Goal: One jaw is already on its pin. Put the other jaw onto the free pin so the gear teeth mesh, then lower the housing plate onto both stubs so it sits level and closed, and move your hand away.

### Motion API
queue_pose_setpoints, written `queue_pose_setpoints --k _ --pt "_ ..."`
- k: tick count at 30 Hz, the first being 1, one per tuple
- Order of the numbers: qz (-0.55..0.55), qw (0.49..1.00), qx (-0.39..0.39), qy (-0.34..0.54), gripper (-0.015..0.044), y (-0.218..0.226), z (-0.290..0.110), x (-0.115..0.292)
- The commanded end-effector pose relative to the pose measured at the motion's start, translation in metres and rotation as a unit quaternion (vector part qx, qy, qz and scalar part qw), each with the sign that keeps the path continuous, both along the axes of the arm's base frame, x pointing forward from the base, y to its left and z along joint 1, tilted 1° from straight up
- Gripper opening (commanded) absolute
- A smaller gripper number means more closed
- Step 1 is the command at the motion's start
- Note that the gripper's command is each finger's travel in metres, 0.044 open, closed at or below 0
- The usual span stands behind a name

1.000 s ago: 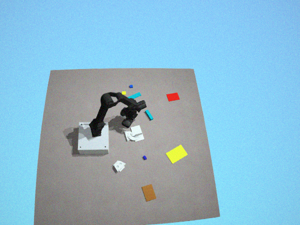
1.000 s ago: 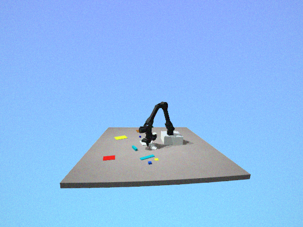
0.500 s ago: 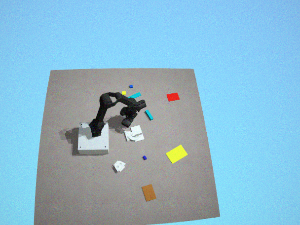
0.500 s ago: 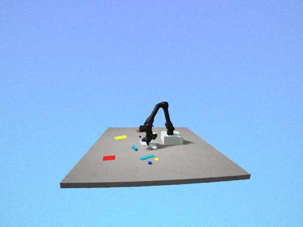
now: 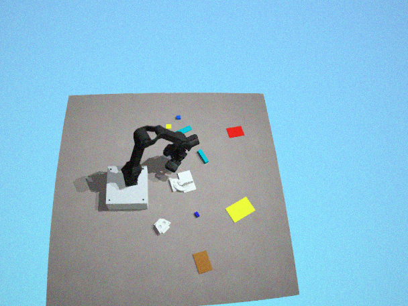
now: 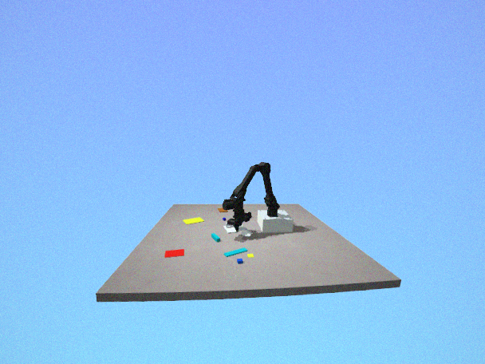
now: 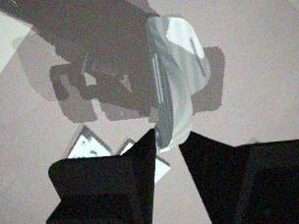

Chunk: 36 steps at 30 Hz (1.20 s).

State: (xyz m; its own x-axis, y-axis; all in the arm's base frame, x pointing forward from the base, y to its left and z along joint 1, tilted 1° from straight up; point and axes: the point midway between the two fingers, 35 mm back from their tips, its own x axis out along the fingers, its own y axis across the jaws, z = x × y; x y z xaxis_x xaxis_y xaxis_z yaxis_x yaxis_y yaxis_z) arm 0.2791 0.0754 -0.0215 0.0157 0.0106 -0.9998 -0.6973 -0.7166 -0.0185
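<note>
My gripper (image 7: 164,132) is shut on a loose white jaw (image 7: 179,93) (image 6: 247,234). The jaw's ridged, toothed edge faces left in the wrist view, and its lower end is between the fingertips. It seems to be low over the table; the exact gap is hard to tell. The white base (image 5: 191,188) (image 6: 230,230) (image 7: 162,169) stands beside the gripper, with a raised block and the other jaw (image 5: 178,188) curved on it. The fingers partly hide the base in the wrist view; the free pin is not clear. The white housing plate (image 5: 162,225) with two holes lies apart, tilted.
A cyan bar (image 5: 202,156) (image 6: 215,237) lies near the gripper, another cyan strip (image 5: 184,129) (image 6: 235,252) further off. A dark blue block (image 5: 196,214) lies between the base and the housing plate. Yellow (image 5: 240,209), red (image 5: 235,131) and orange (image 5: 202,262) flat pieces lie farther out.
</note>
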Motion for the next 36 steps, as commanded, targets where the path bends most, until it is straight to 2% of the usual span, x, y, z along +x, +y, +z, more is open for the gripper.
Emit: queue_pose_setpoints --k 1,10,23,28,36 --pt "0.001 1.0 0.002 -0.001 0.0037 0.001 0.005 0.001" --pt "0.001 1.0 0.002 -0.001 0.0037 0.001 0.009 0.002" --pt "0.001 1.0 0.002 -0.001 0.0037 0.0 0.05 0.003" --pt "-0.001 1.0 0.002 -0.001 0.0037 0.0 0.052 0.002" --pt "-0.076 0.997 0.003 0.0 0.0037 0.004 0.052 0.001"
